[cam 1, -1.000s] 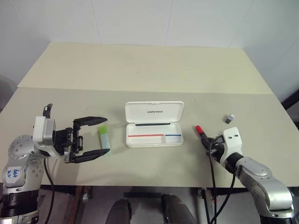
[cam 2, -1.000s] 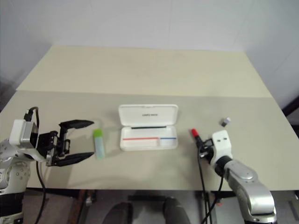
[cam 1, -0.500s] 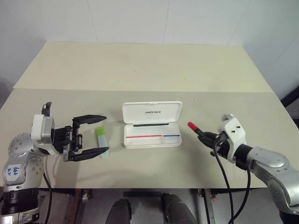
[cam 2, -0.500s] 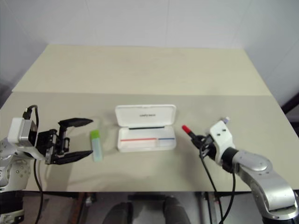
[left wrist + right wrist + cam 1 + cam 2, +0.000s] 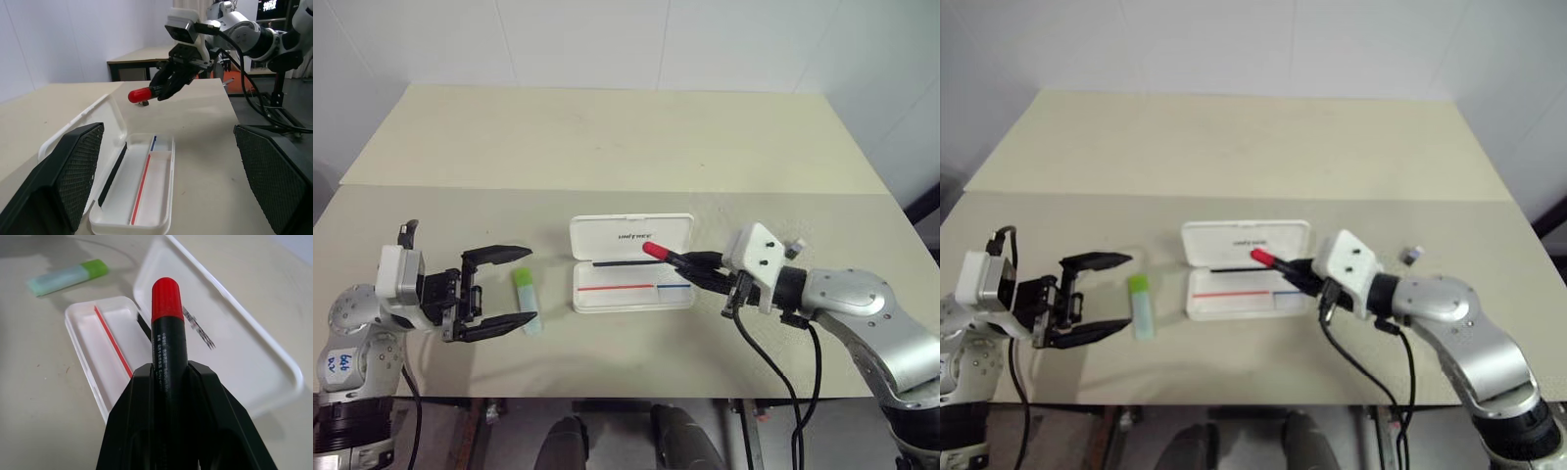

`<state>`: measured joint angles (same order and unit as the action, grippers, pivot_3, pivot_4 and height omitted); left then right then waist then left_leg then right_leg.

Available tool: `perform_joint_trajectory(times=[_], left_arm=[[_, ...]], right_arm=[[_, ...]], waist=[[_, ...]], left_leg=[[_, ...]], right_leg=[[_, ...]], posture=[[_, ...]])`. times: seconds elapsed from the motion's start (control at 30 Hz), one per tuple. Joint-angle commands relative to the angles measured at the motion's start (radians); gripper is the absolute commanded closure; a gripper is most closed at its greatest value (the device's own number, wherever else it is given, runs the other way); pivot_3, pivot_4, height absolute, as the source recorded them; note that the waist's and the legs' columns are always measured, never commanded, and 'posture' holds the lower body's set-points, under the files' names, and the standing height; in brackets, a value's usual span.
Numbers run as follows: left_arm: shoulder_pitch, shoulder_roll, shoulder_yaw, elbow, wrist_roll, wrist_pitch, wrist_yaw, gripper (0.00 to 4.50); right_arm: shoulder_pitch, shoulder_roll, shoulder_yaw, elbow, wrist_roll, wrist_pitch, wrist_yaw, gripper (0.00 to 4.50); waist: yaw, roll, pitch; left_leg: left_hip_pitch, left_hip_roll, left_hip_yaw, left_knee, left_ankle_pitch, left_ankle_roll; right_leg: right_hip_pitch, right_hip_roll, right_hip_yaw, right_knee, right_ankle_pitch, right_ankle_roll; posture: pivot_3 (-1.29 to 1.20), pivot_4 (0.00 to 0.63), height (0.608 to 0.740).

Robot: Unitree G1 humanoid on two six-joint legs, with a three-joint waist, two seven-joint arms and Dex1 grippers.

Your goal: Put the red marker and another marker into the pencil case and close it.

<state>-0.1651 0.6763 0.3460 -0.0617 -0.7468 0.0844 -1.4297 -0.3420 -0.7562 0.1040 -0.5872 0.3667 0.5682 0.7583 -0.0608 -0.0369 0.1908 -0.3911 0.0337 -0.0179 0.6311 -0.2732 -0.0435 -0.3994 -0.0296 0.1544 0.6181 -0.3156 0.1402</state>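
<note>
Now carrying the red marker (image 5: 658, 253), clamped in the right gripper (image 5: 697, 269), from the table's right side to over the open pencil case (image 5: 632, 291), nearing the drop; left gripper (image 5: 499, 294) gaping empty beside the green highlighter (image 5: 528, 289).

i see the white hard-plastic hinged pencil case (image 5: 633, 277) lying open mid-table, the slim black red-capped marker (image 5: 658, 253) held above its tray, and the flat pale-green highlighter (image 5: 528, 288) resting on the table to its left.

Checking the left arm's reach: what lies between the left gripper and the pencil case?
In the left eye view, only the green highlighter lies on the table between the open left gripper and the pencil case.
</note>
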Motion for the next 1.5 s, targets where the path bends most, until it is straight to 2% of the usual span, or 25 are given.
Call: perform_joint_trajectory(times=[0.03, 0.2, 0.4, 0.87, 1.07, 1.43, 1.5], left_arm=[[0.007, 0.023, 0.029, 0.018, 0.0, -0.021, -0.02, 0.0], [0.003, 0.022, 0.025, 0.039, 0.014, -0.041, -0.025, 0.0], [0.014, 0.009, 0.019, 0.01, 0.01, -0.043, 0.0, 0.0], [0.05, 0.014, 0.032, -0.029, -0.012, -0.027, 0.022, 0.0], [0.063, 0.014, 0.039, -0.041, -0.017, -0.025, 0.03, 0.0], [0.066, 0.014, 0.04, -0.043, -0.013, -0.033, 0.04, 0.0], [0.065, 0.015, 0.04, -0.041, -0.012, -0.034, 0.04, 0.0]], right_arm=[[-0.065, 0.01, 0.12, 0.05, -0.12, -0.145, 0.058, 3.9], [-0.142, 0.061, 0.256, 0.167, -0.274, -0.296, 0.082, 3.9], [-0.196, 0.147, 0.338, 0.298, -0.397, -0.442, 0.087, 3.9], [-0.335, 0.277, 0.368, 0.577, -0.561, -0.63, 0.083, 3.9], [-0.352, 0.305, 0.36, 0.632, -0.594, -0.667, 0.086, 3.9], [-0.32, 0.303, 0.35, 0.545, -0.565, -0.6, 0.154, 0.06], [-0.298, 0.294, 0.336, 0.486, -0.527, -0.551, 0.187, 0.02]], waist=[[-0.002, 0.0, 0.0], [-0.002, 0.0, 0.0], [-0.002, 0.0, 0.0], [-0.024, 0.0, 0.0], [-0.027, 0.0, 0.0], [-0.026, 0.0, 0.0], [-0.025, 0.0, 0.0]], left_leg=[[0.0, 0.0, 0.0, 0.0, 0.0, 0.0], [0.0, 0.0, 0.0, 0.0, 0.0, 0.0], [0.0, 0.0, 0.0, 0.0, 0.0, 0.0], [0.0, 0.001, -0.001, 0.002, 0.001, -0.001], [0.0, 0.001, -0.001, 0.001, 0.001, -0.001], [0.0, 0.001, -0.001, 0.001, 0.001, -0.002], [0.0, 0.001, -0.001, 0.001, 0.001, -0.002]], right_leg=[[0.0, 0.0, 0.0, 0.0, 0.0, 0.0], [-0.001, 0.0, -0.001, 0.002, -0.001, -0.001], [-0.003, 0.0, -0.001, 0.004, -0.001, -0.002], [-0.004, 0.0, -0.001, 0.009, -0.001, -0.002], [-0.005, 0.0, -0.001, 0.01, -0.001, -0.002], [-0.005, 0.001, -0.001, 0.011, -0.001, -0.002], [-0.005, 0.001, -0.001, 0.01, -0.001, -0.002]], posture=[[0.0, 0.15, 0.74], [0.0, 0.15, 0.74], [0.0, 0.15, 0.74], [0.0, 0.15, 0.74], [0.0, 0.15, 0.74], [0.0, 0.15, 0.74], [0.0, 0.15, 0.74]])
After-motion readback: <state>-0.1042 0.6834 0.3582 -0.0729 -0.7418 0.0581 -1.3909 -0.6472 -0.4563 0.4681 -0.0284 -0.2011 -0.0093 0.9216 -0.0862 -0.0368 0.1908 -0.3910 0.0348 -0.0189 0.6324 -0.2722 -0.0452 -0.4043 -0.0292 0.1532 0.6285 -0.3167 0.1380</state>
